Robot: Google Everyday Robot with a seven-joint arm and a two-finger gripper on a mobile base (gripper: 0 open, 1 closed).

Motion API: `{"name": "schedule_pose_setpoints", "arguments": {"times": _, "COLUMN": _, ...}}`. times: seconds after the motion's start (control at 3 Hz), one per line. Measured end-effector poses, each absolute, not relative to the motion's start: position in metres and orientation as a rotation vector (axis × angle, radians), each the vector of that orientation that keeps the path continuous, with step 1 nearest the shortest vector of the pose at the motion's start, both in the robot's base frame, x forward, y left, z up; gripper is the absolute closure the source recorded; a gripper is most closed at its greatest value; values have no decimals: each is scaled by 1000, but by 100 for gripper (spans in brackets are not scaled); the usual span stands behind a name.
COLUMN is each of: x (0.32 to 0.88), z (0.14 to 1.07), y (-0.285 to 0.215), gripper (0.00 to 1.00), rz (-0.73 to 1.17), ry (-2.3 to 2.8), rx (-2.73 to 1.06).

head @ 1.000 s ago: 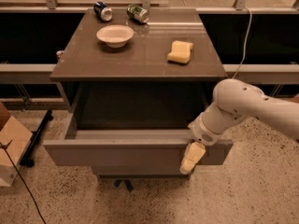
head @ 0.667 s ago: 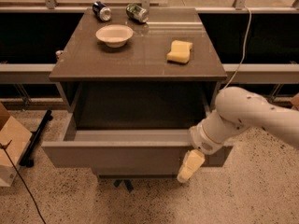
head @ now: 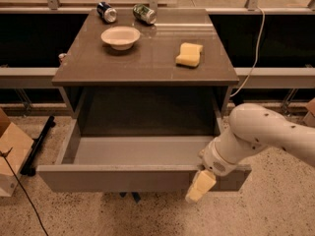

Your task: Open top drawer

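Since the earlier frame the top drawer (head: pixel 118 178) had come further out of the table (head: pixel 147 65), its front lower in the frame and more of its pale inside showing. The claw (head: pixel 200 186) had dropped with it, to the lower right of centre. It lay against the right end of the drawer front, hanging just below its bottom edge. Whether the claw was clenched or released could not be told. A bowl (head: pixel 120 36) and a sponge (head: pixel 189 54) sat on the table.
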State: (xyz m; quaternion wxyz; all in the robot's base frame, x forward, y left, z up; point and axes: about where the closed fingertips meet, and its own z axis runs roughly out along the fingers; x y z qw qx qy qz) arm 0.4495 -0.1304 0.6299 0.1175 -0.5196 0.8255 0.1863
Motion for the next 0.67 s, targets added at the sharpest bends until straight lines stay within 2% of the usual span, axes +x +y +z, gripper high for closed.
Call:
{"name": "schedule_pose_setpoints", "arguments": {"times": 0.33, "x": 417, "z": 626, "y": -130, "gripper": 37, "rz": 585, "ry": 2473, "rx": -1440}}
{"name": "schedule_pose_setpoints", "arguments": {"times": 0.67, "x": 417, "z": 631, "y": -130, "gripper": 39, "rz": 585, "ry": 2473, "rx": -1440}}
